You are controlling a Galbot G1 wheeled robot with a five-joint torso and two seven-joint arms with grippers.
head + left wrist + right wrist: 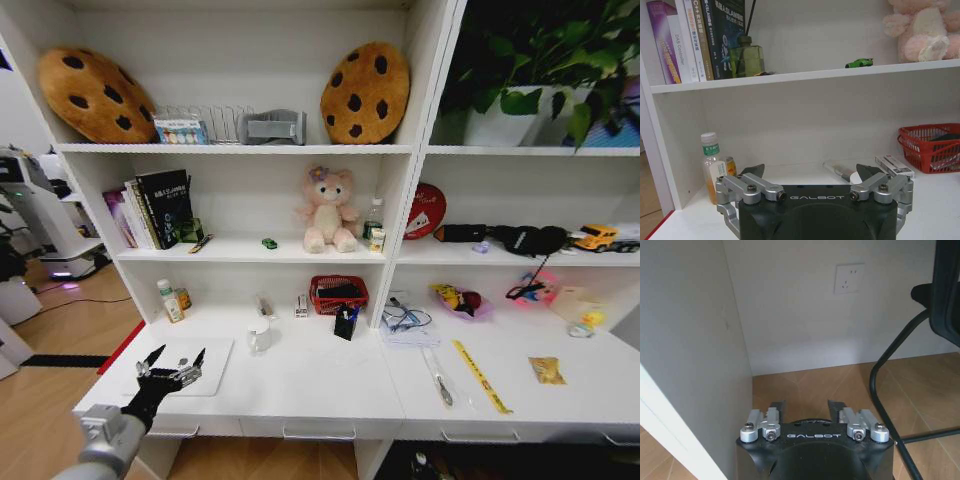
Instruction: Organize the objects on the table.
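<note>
My left gripper (177,356) stands open just above the white board (215,368), which lies flat at the left end of the long white table (320,385). In the left wrist view the left gripper (810,171) holds nothing and faces the back wall. One thin pen lies right of centre beside a yellow strip (481,375). A tiny green toy car (269,243) (859,63) sits on the shelf above. My right gripper (805,407) hangs open low over the wooden floor beside a white panel.
A small bottle (169,300) (711,162) stands at the table's back left, and a white cup (259,335) near the middle. The red mesh basket (338,293) (932,147) sits at the back. A pink plush bear (328,210) and books (155,208) fill the shelf. A black chair leg (890,365) is beside the right gripper.
</note>
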